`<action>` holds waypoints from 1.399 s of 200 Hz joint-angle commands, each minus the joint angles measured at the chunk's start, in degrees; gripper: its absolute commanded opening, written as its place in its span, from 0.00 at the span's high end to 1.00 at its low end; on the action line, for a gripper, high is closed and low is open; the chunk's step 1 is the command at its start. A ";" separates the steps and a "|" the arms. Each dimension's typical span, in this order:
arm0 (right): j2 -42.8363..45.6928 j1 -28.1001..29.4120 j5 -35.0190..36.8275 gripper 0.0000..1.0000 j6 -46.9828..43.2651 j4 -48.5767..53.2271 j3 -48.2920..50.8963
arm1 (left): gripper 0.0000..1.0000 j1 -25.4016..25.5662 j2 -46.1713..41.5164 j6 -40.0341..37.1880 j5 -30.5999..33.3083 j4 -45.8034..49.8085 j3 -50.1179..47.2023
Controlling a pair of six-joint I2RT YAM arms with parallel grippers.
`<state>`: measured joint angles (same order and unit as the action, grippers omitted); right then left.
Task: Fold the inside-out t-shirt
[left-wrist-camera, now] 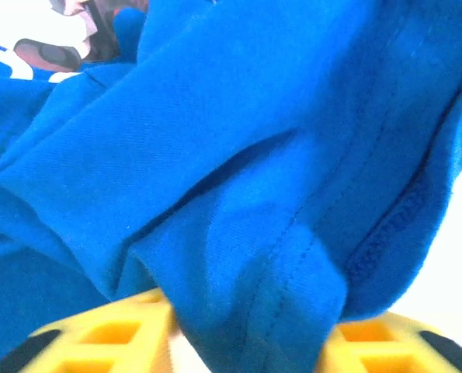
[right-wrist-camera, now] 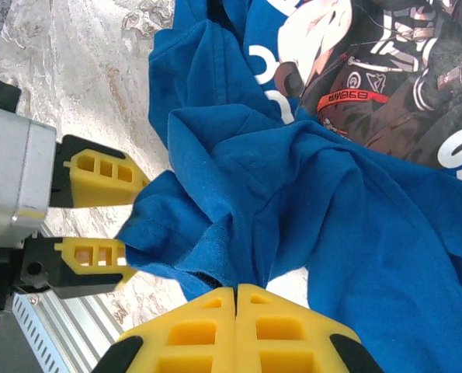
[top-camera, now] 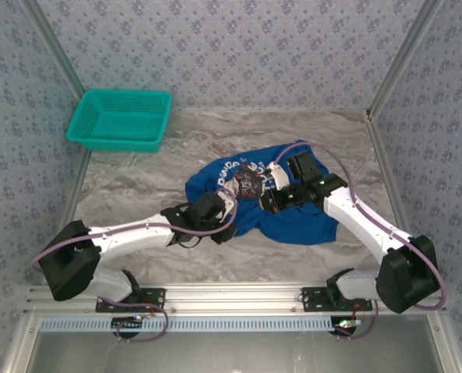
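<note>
Lying bunched — blue t-shirt [top-camera: 300, 225], cartoon print [top-camera: 246, 183] up, hem stitching showing.

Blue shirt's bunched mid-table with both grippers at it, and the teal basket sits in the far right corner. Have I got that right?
Not quite. The teal basket sits in the far left corner, not the right; the top external view shows it. The rest stands: the blue shirt is bunched mid-table with the left gripper and the right gripper at it.
</note>
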<state>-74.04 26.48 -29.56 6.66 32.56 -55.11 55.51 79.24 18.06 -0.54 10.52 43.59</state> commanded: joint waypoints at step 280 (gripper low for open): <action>-1.97 6.74 6.54 0.68 -7.99 -17.48 2.93 | 1.00 -14.58 -11.35 -4.53 -15.12 19.04 14.04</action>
<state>-75.02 33.15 -21.98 0.32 18.04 -49.60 41.25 69.21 14.98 -17.26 27.33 55.46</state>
